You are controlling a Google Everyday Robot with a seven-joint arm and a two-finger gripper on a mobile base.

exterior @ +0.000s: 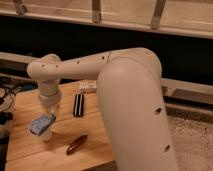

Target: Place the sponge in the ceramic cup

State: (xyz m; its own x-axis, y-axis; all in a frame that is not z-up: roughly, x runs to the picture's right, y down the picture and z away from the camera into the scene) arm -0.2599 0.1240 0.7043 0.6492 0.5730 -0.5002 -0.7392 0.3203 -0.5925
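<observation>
A blue sponge (41, 124) lies tilted over the top of a white ceramic cup (46, 135), which stands near the left edge of the wooden table (95, 137). Only the cup's lower part shows beneath the sponge. My gripper (48, 111) hangs straight down from the white arm (75, 65), right above the sponge and touching or nearly touching its top. Whether the sponge rests on the cup's rim or hangs just above it cannot be told.
A black rectangular object (78, 104) lies mid-table, with a small white box (87, 86) behind it. A reddish-brown elongated object (76, 144) lies near the front. Cables (6, 95) hang off the table's left side. My arm's large white link (132, 110) fills the right.
</observation>
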